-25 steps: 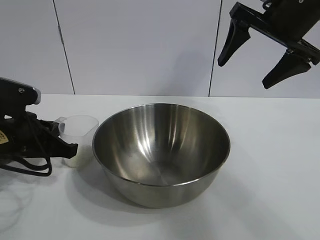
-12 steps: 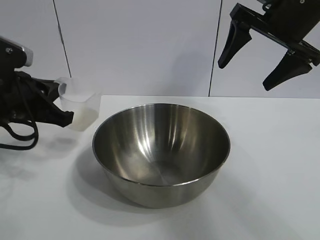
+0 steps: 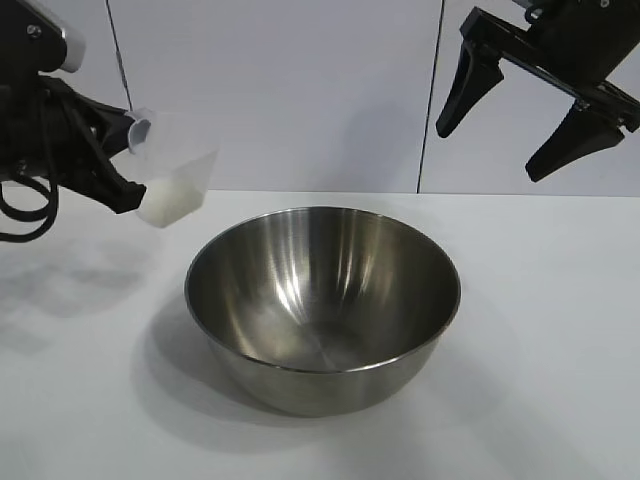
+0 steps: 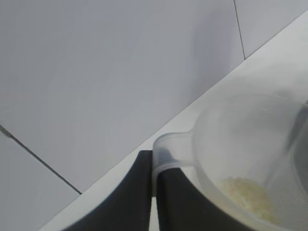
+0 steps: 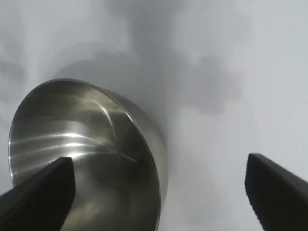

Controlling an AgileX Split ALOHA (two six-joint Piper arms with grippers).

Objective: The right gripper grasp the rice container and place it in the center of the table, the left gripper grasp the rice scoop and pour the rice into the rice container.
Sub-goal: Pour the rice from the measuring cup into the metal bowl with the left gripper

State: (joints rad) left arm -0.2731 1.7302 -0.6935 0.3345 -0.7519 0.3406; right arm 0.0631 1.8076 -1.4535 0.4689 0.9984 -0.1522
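A steel rice container (image 3: 322,305) sits mid-table (image 3: 540,380), so placing looks done and the pour is the step in hand. The left gripper (image 3: 125,165), clamped on the handle of the rice scoop (image 3: 175,170), holds it tilted in the air beside the bowl, a little rice (image 4: 245,192) inside, perhaps a modest heap. The right gripper (image 3: 525,105) hangs wide open above; next the scoop must move over the rim and tip

Pale grey wall panels (image 3: 280,95) with dark vertical seams; lighting even, probably from overhead.
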